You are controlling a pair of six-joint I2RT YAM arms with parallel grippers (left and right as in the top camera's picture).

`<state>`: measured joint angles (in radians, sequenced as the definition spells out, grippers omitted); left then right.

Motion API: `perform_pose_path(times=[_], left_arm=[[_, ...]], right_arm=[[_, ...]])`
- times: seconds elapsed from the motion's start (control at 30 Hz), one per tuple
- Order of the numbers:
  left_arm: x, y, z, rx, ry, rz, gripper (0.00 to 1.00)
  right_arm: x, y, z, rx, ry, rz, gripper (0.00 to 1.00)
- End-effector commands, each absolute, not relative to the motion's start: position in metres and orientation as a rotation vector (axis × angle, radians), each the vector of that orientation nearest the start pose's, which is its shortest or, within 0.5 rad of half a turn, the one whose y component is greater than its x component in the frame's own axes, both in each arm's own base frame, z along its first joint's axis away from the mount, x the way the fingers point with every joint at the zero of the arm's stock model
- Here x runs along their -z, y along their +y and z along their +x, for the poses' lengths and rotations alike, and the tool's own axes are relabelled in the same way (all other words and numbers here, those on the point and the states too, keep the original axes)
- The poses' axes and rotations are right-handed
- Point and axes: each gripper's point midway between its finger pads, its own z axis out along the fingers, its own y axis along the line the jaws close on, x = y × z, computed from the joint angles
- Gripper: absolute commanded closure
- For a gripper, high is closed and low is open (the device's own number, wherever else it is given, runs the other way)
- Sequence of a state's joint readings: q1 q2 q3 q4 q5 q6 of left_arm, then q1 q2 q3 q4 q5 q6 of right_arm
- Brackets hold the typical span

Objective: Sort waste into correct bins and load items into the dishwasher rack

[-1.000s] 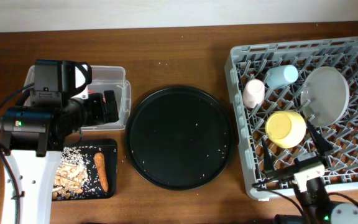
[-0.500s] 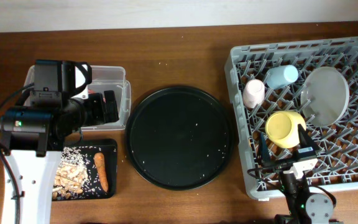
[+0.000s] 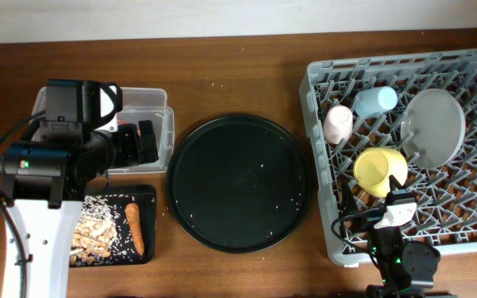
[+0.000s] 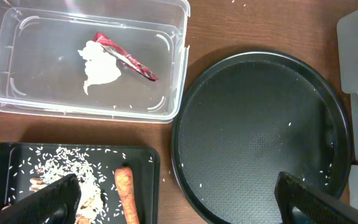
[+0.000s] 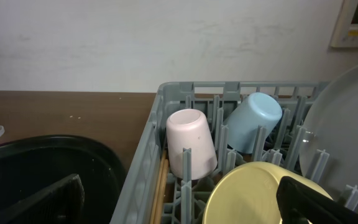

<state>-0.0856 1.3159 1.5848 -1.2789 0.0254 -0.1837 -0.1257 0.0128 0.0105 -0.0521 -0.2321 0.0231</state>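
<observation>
The grey dishwasher rack [image 3: 470,74] holds a pink cup [image 3: 338,123], a blue cup [image 3: 376,101], a yellow bowl [image 3: 379,170] and a pale plate [image 3: 433,124]. In the right wrist view, wooden chopsticks [image 5: 161,186] lie along the rack's left wall, beside the pink cup [image 5: 191,142]. My right gripper [image 3: 375,209] hovers open and empty over the rack's front left corner. The clear tub [image 4: 17,102] contains white tissue [image 4: 98,65] and a red wrapper [image 4: 126,57]. Rice scraps [image 4: 67,171] and a carrot piece [image 4: 125,193] lie in the small black tray [image 4: 145,180]. My left gripper [image 3: 143,141] is open and empty above the tub.
A large round black tray [image 3: 238,182] with a few rice grains lies between the bins and the rack. The left arm's body [image 3: 44,165] covers part of the tub and the small tray. Bare wooden table [image 3: 238,74] runs along the back.
My right gripper has come down lower, just in front of the yellow bowl. The left arm has not moved.
</observation>
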Motion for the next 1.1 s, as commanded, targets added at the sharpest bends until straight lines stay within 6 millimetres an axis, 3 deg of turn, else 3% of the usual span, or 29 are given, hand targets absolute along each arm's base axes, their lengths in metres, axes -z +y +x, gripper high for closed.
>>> perform_pose_path(times=[0.0,0.3,0.37,0.5,0.57,0.63,0.73,0.8,0.9,1.07], left_arm=[[-0.286,-0.029,0.303,0.131,2.576,-0.139,0.01],[-0.284,-0.029,0.304,0.131,2.580,-0.139,0.01],[-0.292,-0.028,0.299,0.131,2.550,-0.139,0.01],[-0.332,-0.025,0.260,0.153,2.390,-0.128,0.01],[-0.334,-0.023,0.240,0.158,2.352,-0.125,0.01],[-0.322,-0.021,0.211,0.161,2.328,-0.124,0.01],[-0.279,-0.003,0.168,0.066,2.305,-0.151,0.01],[-0.247,-0.002,0.156,0.072,2.272,-0.150,0.01],[-0.214,-0.005,0.173,0.101,2.108,-0.144,0.01],[-0.200,-0.012,0.226,0.153,1.818,-0.124,0.01]], right_arm=[[-0.162,0.006,0.245,-0.105,1.624,-0.040,0.02],[-0.162,0.006,0.245,-0.105,1.624,-0.041,0.02],[-0.162,0.006,0.245,-0.105,1.624,-0.041,0.02],[-0.162,0.006,0.245,-0.105,1.624,-0.040,0.02],[-0.162,0.006,0.245,-0.105,1.624,-0.041,0.02],[-0.162,0.006,0.245,-0.105,1.624,-0.041,0.02],[-0.162,0.006,0.245,-0.105,1.624,-0.041,0.02],[-0.162,0.006,0.245,-0.105,1.624,-0.041,0.02],[-0.162,0.006,0.245,-0.105,1.624,-0.041,0.02],[-0.162,0.006,0.245,-0.105,1.624,-0.041,0.02]])
